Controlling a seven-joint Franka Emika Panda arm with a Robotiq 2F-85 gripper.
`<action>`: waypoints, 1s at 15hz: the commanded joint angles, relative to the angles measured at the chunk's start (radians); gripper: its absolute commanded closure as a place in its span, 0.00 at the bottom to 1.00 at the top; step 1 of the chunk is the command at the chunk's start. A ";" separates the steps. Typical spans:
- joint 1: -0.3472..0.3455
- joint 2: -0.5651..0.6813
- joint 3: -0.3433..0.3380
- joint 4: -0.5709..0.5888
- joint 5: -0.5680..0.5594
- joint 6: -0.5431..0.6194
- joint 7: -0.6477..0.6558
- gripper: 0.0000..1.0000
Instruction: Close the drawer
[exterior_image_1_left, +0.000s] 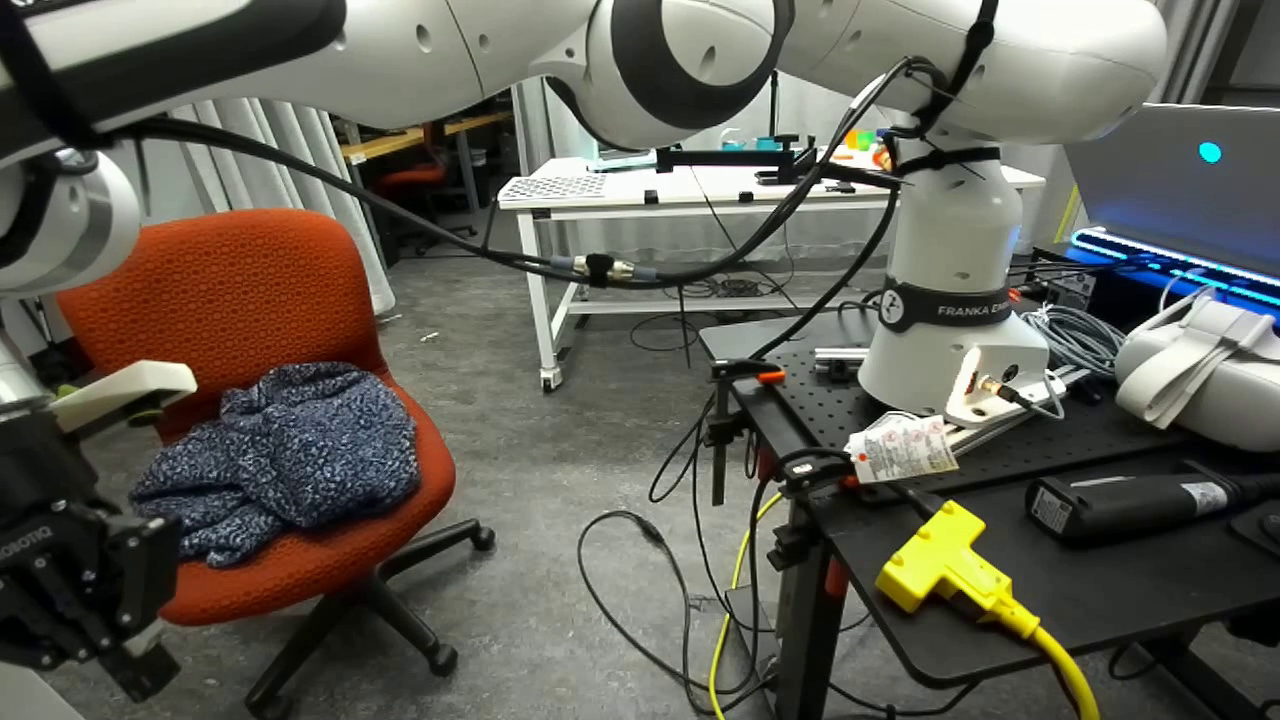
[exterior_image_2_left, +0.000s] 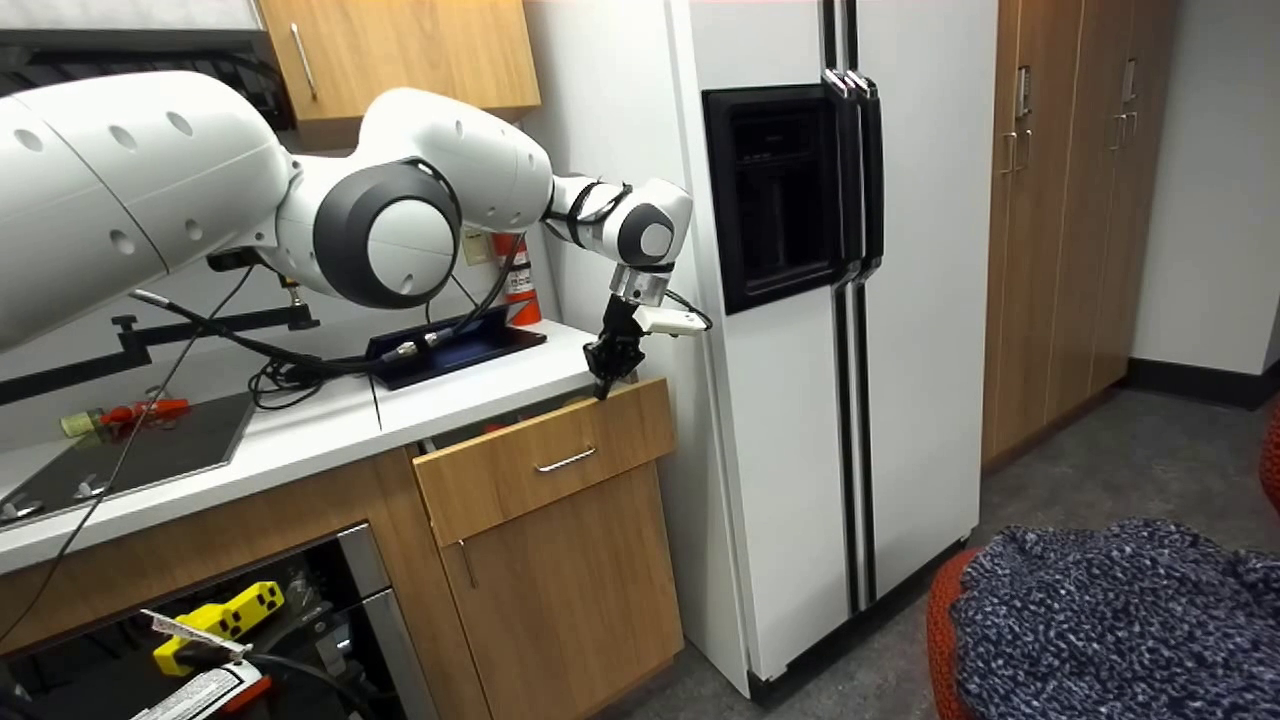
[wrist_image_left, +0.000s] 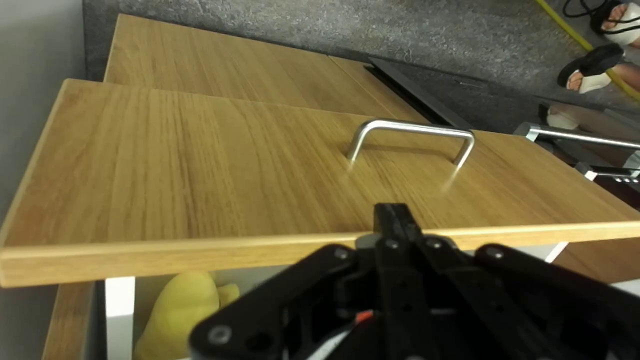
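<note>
Plainly, the job was unfinished: the wide rectangular drawer (exterior_image_2_left: 520, 475) with its light-wood front stood partway out of the light-wood cabinet (exterior_image_2_left: 570, 600), below the white surface (exterior_image_2_left: 490, 385) and beside the tall white refrigerator (exterior_image_2_left: 780, 420). I could see in behind its front panel, where a lumpy, yellow, soft-looking object (wrist_image_left: 180, 310) lay toward the refrigerator end. The black two-fingered end effector (wrist_image_left: 395, 220) was at the panel's top edge, its tips reaching just past it on the outer side, as it looked; whether they touched the wood I could not tell. The fingers were brought fully together with nothing gripped between them, and the silver bar-shaped metal handle (wrist_image_left: 415, 127) had no hold on it. By my reckoning the positioning was done, or nearly so, and the pushing remained: the panel had yet to go back until it sat flush with the cabinet's face beneath and the gap under the surface was gone.
</note>
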 joint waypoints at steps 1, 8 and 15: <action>-0.001 0.005 0.000 -0.012 0.001 0.002 -0.001 1.00; 0.005 0.030 0.010 0.002 0.005 0.015 -0.011 1.00; 0.021 0.050 0.031 0.040 0.012 0.036 -0.034 1.00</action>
